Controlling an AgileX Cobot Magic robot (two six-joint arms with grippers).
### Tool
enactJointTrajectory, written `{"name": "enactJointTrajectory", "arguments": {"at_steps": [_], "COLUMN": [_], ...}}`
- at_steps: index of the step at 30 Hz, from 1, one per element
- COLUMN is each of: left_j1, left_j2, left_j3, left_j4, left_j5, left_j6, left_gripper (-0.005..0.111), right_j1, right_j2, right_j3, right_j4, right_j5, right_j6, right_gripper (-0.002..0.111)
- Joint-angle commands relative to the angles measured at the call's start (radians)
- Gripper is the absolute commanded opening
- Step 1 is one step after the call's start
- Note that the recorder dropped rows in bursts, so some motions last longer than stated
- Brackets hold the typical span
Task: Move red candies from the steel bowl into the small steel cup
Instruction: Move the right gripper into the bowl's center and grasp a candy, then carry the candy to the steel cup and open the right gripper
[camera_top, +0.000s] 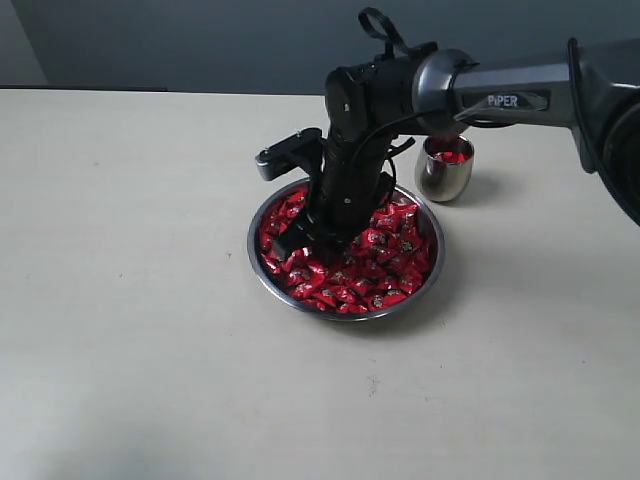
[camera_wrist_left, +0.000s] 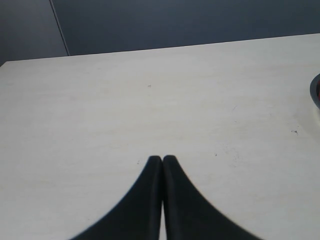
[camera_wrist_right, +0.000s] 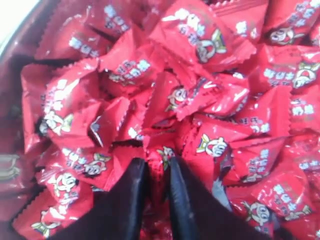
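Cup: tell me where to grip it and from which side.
Probably pinch the cup across its belly, coming level from its right side in the exterior view. It stands upright, handleless, with candies inside, and the bowl crowds its left.

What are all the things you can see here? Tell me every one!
candies: too many to count, shiny red, heaped in the bowl; a few more show in the cup
bowl: one, silver, middle of the table
cup: one, silver, upright just behind the bowl on the right
table: one, pale cream, under everything
wall: one, dark blue-grey, behind the table
right arm: one, black and grey, reaching in from the right over the bowl
right pincer: one, black, tips down in the candies, pinching a red wrapper
left pincer: one, black, shut on nothing, over bare table
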Motion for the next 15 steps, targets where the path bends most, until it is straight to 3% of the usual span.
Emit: {"name": "enactJointTrajectory", "arguments": {"at_steps": [1, 9, 15], "left_j1": [0.0, 0.0, 0.0], "left_j2": [-0.005, -0.005, -0.005], "left_j3": [-0.008, -0.008, -0.008], "left_j4": [0.002, 0.002, 0.002], "left_j5": [-0.008, -0.008, -0.008], "left_j6": [-0.003, -0.003, -0.003], "left_gripper": [0.0, 0.0, 0.0], "right_j1": [-0.001, -0.01, -0.132], "right_j2": [-0.058, -0.154, -0.254], "right_j3": [-0.005, -0.005, -0.005], "right_j4": [-0.023, -0.078, -0.197], "right_j5": [0.007, 0.012, -0.022], "right_j6": [0.004, 0.063, 0.155], "right_gripper": [0.0, 0.0, 0.0]}}
